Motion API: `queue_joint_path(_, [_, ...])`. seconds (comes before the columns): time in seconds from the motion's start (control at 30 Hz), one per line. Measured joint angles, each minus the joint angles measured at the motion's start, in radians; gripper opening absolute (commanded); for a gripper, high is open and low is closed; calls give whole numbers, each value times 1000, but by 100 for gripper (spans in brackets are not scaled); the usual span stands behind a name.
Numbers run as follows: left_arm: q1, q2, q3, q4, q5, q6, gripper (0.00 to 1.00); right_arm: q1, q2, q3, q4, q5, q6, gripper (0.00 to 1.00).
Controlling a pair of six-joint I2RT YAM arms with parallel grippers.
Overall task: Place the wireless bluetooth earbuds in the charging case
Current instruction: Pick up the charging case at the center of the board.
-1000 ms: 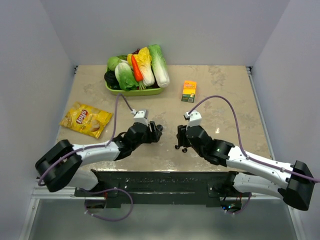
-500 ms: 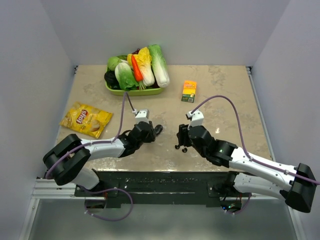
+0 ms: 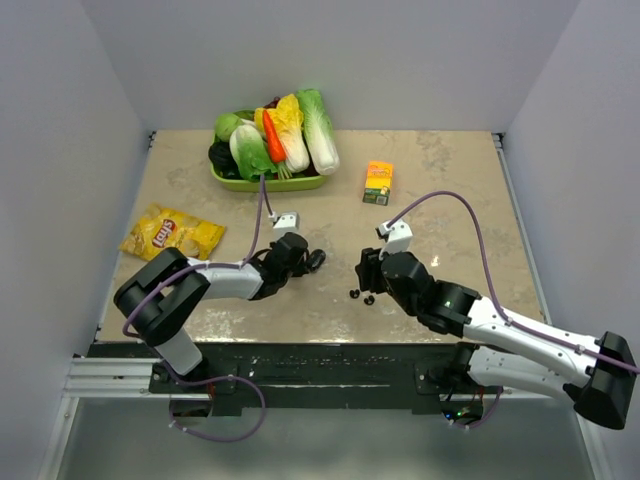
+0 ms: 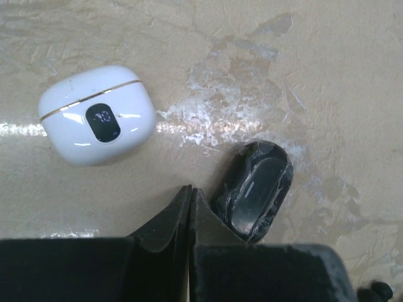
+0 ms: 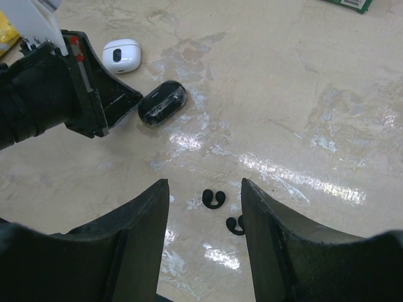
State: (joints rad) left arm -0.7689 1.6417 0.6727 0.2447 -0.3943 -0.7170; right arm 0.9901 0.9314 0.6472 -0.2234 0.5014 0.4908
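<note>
Earbuds [image 5: 214,199]: two black; cases [image 5: 121,55], seemingly two.

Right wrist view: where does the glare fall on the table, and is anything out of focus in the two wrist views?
Right wrist view: white glare streaks cross the table beside the black earbuds, which are sharp; the near tool fingers look soft. Left wrist view: a glare band runs from the white case across the table; the case top shows small highlights and is in focus.
</note>
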Motion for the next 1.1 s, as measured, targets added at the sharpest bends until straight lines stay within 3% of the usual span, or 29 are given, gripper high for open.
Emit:
queue_joint_path(0.43, [-45, 34, 18, 40, 85, 3, 4, 0, -16, -2, -1, 0, 7, 52])
queue_joint_path(0.6, [-64, 42, 27, 39, 92, 2, 11, 0, -16, -2, -4, 1, 8, 53])
queue_joint_path(0.63, [-64, 39, 27, 34, 89, 2, 16, 0, -16, -2, -7, 2, 8, 53])
queue_joint_path(0.67, [-64, 34, 27, 26, 84, 3, 30, 0, -16, -2, -9, 3, 8, 53])
queue_joint_path(0.73, [-61, 9, 21, 6, 75, 13, 41, 0, -17, -2, -9, 4, 9, 53])
queue_joint_path(0.87, [-56, -101, 16, -39, 46, 71, 74, 0, -24, -9, -9, 4, 10, 54])
queue_joint_path(0.97, [-50, -164, 22, -31, 58, 155, 82, 0, -24, -15, -9, 4, 10, 54])
queue_joint_path(1.1, [-45, -164, 63, -22, 158, 323, 84, 0, -27, -16, -10, 3, 10, 54])
